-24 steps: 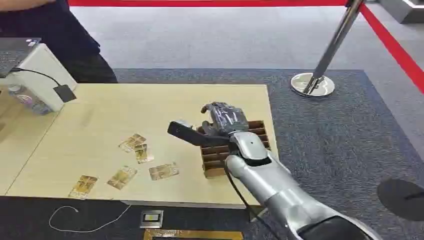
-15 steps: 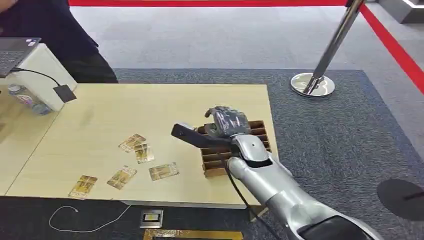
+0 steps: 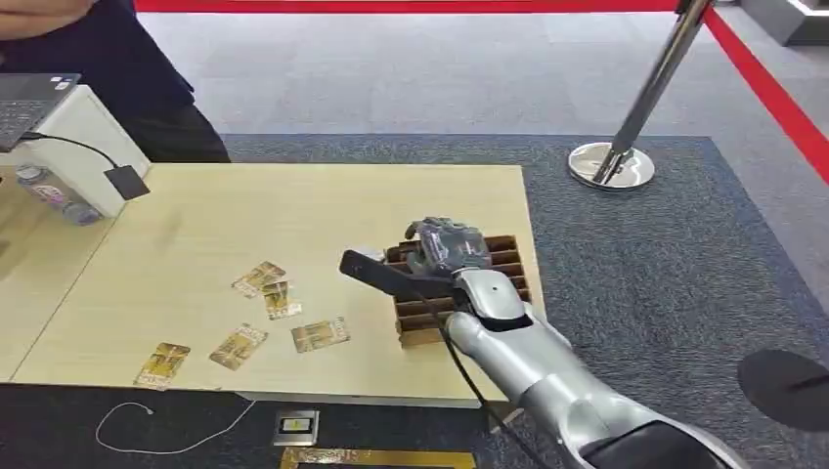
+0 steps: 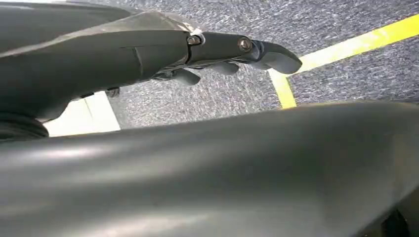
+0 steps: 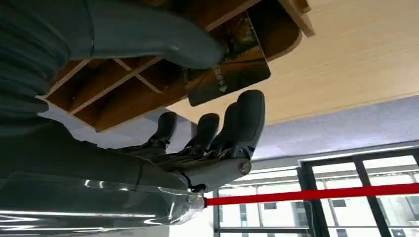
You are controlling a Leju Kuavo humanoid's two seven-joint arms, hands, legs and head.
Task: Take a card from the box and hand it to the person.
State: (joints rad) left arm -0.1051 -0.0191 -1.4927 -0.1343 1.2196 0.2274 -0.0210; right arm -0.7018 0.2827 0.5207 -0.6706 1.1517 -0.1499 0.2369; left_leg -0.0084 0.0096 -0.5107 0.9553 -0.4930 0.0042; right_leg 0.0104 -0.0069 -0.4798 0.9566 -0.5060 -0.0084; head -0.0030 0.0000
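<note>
My right hand [image 3: 445, 246] sits over the far end of the box [image 3: 508, 262], thumb [image 5: 163, 42] pressed on the face of a card [image 5: 232, 69] that stands partway out of its slot, with my fingers [image 5: 242, 123] curled up just behind the card's back but, as far as I can judge, not quite touching it. So the hand is closing on the card without a true pinch yet; I would call it half clenched, holding nothing for certain. To do this step well I should bring the fingers in until the card is squeezed flat between them and the thumb, low enough on the card that it cannot pivot, then draw it straight along the slot walls so its edges do not catch on the dividers beside my thumb. A slanted pull would likely wedge it or tip the light box. Other cards [image 3: 320, 334] lie loose on the table [image 3: 293, 205] well off to my thumb side, so a weak pinch probably ends the same way. The person [image 3: 117, 59] stands beyond the far corner on that side. My left hand [image 4: 232, 52] hangs over the carpet, fingers nearly straight and holding nothing
</note>
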